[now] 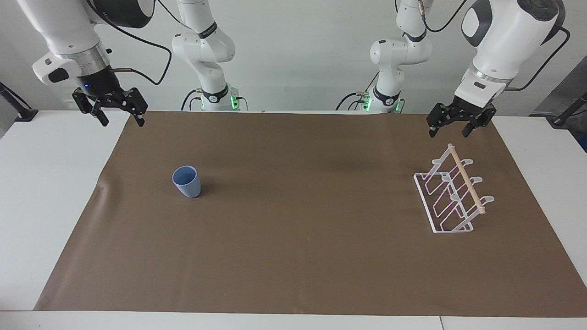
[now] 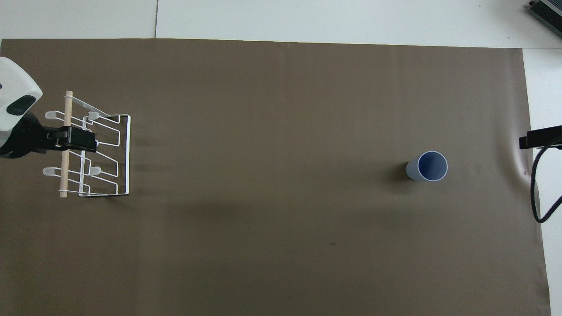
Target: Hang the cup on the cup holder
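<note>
A light blue cup [image 1: 187, 182] [image 2: 428, 166] stands upright, mouth up, on the brown mat toward the right arm's end of the table. The white wire cup holder [image 1: 467, 181] [image 2: 128, 153], with its wooden dowel on top, stands toward the left arm's end. No cup hangs on it. My left gripper [image 1: 449, 133] [image 2: 83, 140] hangs open in the air above the holder's end, touching nothing. High over the mat's end edge, my right gripper [image 1: 121, 120] [image 2: 533, 139] is open and holds nothing, well apart from the cup.
The brown mat [image 1: 293, 238] [image 2: 263, 175] covers most of the white table, with bare white margins at both ends. A black cable [image 2: 538, 193] droops by the right gripper at the mat's edge.
</note>
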